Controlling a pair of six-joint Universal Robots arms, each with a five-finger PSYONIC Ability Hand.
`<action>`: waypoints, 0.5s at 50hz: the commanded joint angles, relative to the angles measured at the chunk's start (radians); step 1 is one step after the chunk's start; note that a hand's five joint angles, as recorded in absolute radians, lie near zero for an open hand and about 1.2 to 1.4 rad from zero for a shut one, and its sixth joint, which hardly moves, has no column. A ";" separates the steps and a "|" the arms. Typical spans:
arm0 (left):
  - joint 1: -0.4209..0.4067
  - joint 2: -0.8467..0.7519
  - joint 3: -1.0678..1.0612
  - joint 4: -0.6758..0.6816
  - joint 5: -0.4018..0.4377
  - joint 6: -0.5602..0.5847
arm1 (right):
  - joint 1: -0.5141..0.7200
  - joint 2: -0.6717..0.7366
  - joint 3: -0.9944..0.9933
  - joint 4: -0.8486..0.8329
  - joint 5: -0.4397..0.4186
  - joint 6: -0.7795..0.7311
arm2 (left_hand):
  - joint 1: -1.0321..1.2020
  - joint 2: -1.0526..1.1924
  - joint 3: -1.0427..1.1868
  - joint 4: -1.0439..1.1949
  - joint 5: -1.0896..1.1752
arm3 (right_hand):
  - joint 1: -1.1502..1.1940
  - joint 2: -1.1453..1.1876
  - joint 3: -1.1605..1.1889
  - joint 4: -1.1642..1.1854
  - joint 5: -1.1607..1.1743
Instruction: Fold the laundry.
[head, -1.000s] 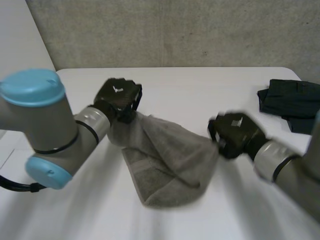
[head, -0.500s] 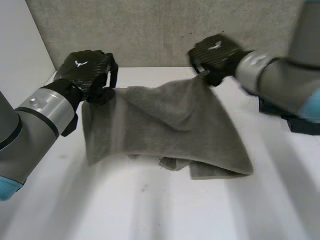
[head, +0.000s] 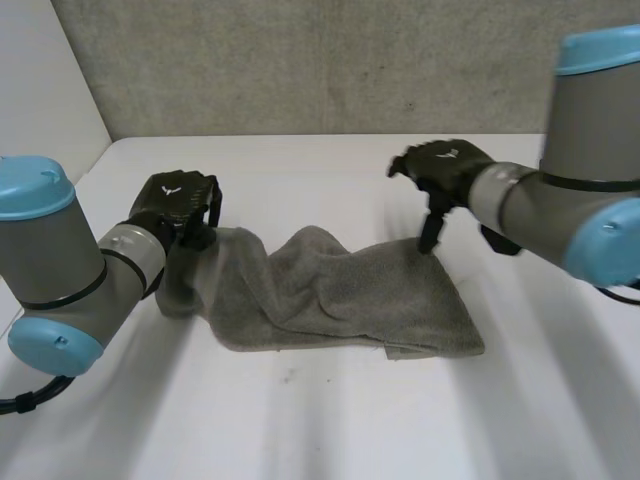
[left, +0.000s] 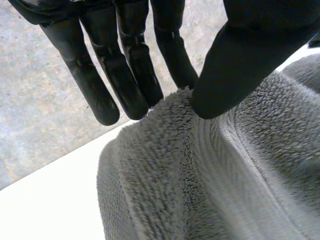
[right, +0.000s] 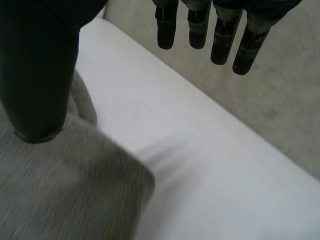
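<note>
Towel (head: 350, 295) laid down, your right hand (head: 440, 170) released (left hand (head: 178, 205) still pinching its edge): spread incomplete, fold not begun.

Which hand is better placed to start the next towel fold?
Left, likely. The left hand pinches the grey towel at one end between thumb and fingers; the right hand is open, its thumb at the opposite corner, and would have to grasp first.
</note>
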 joint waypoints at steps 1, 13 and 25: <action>0.030 -0.015 -0.022 0.033 0.009 0.047 | -0.137 -0.181 0.421 -0.087 -0.055 -0.024 | -0.583 -0.600 -0.604 -0.606 -0.591 | -0.027 -0.045 -0.040 -0.059 -0.068; 0.045 0.192 -0.293 0.021 0.059 0.132 | -0.232 -0.309 0.904 -0.357 -0.169 -0.140 | -0.583 -0.600 -0.604 -0.606 -0.591 | 0.121 0.103 0.109 0.089 0.080; 0.106 0.211 -0.416 0.019 0.128 0.196 | -0.232 -0.283 1.009 -0.560 -0.229 -0.137 | -0.557 -0.573 -0.577 -0.580 -0.565 | 0.274 0.256 0.261 0.242 0.232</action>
